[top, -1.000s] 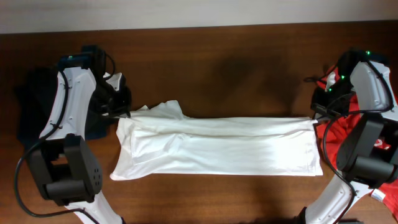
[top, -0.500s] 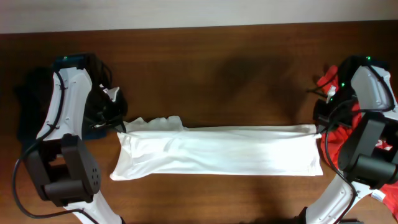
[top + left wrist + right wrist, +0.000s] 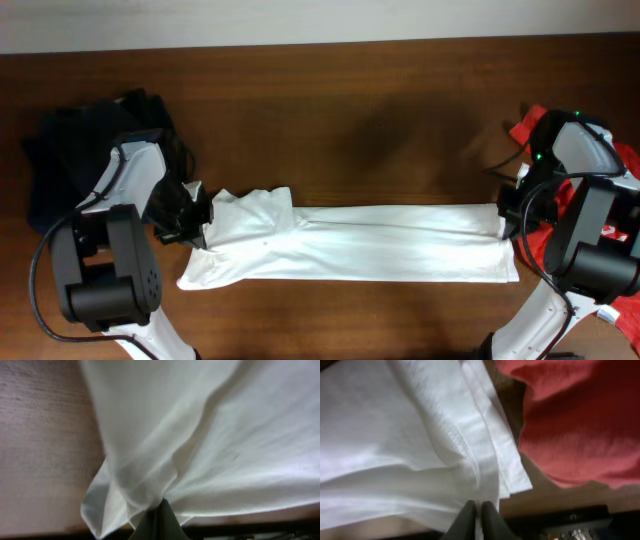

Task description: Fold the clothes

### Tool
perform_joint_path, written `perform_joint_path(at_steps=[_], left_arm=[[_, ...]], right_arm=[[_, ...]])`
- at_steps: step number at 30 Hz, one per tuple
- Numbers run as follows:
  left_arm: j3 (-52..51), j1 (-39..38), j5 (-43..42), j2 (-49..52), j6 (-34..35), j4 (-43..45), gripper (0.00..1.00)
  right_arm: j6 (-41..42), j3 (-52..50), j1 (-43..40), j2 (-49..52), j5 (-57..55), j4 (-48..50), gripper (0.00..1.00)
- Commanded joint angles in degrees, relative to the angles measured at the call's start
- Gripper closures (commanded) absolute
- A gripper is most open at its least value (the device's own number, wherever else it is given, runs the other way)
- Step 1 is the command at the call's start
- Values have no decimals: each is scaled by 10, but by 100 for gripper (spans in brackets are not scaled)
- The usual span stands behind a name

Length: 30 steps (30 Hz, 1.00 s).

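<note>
White soft knit: the white T-shirt (image 3: 380, 240) lies as a long narrow folded strip across the middle of the dark wood-grain table (image 3: 380, 120), smooth along the right half, bunched and creased at the left end. left gripper (image 3: 197, 218) is clenched on a gathered fold at that left end; in the left wrist view the cloth funnels into its closed fingers. right gripper (image 3: 508, 215) pinches the stacked hem layers at the right end, fingers nearly together with cloth between. red T-shirt (image 3: 580, 425) has a visible knit weave and sits crumpled just right of the hem, under the right arm; a white mark on it is too small to read. dark garment (image 3: 60, 170) heaped at far left
</note>
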<state>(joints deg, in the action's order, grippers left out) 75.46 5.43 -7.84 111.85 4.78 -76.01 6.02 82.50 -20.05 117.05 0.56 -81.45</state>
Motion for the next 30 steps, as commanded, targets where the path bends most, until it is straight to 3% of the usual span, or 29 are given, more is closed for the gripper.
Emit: perform_joint_path(at_steps=[1, 4, 6, 8, 24, 26, 30], left_arm=[[-22, 4, 12, -11, 21, 29, 99], [-23, 4, 13, -11, 21, 32, 95], [-23, 4, 12, -11, 21, 31, 76], [-23, 4, 13, -11, 21, 31, 72], [-23, 3, 13, -11, 21, 32, 70], [-25, 3, 13, -11, 21, 35, 63], [-41, 3, 13, -11, 21, 43, 62]], right_arm=[[5, -21, -3, -11, -12, 14, 82], [4, -21, -3, -11, -13, 14, 81], [4, -21, -3, -11, -12, 14, 76], [5, -21, -3, -11, -12, 16, 76], [4, -22, -3, -11, -12, 18, 75], [4, -22, -3, -11, -12, 18, 75], [4, -22, -3, -11, -12, 18, 68]])
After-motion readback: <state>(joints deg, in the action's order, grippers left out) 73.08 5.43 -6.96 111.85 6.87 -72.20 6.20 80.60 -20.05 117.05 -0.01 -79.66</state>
